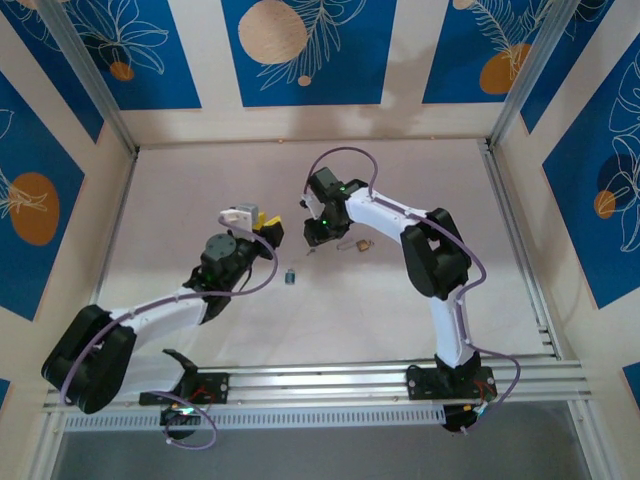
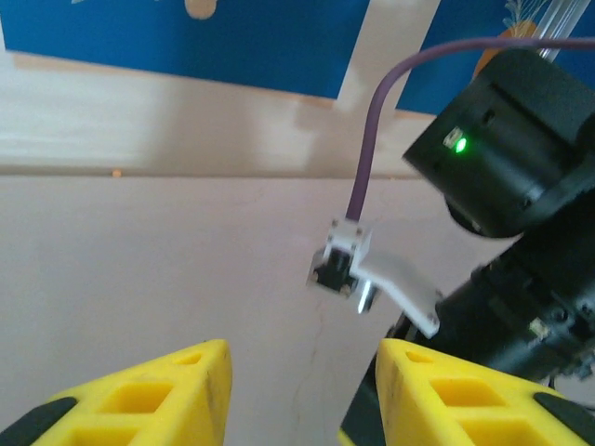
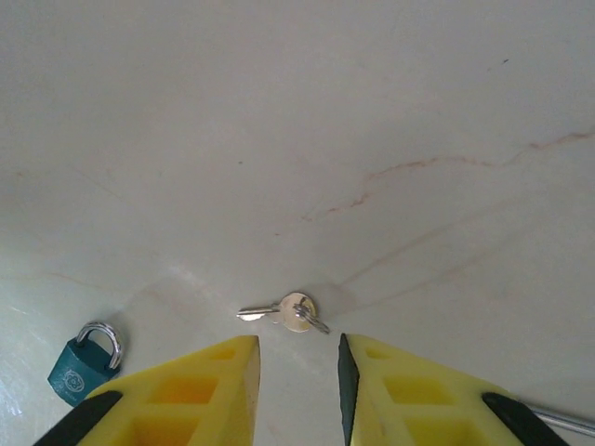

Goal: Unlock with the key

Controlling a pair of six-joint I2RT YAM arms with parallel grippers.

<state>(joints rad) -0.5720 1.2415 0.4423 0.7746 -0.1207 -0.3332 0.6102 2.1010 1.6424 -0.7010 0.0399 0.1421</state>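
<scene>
Right gripper low, near key (jaws apart)

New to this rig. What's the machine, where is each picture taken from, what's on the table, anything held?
The machine is a pair of small robot arms bolted at the near edge of a pale table. Each arm ends in a two-finger gripper with yellow fingers.

The overhead picture looks down from above and behind the arms. In it the left gripper and right gripper are close together near the middle of the table.

The other two pictures come from cameras on the wrists, each looking past that arm's own fingers. The left wrist camera faces the right arm, and its jaws stand open around nothing. The right wrist camera looks down at the table. There a small silvery key on a ring lies just ahead of the parted jaws, and a teal padlock with a silver shackle lies off to one side.

Neither gripper holds anything.
</scene>
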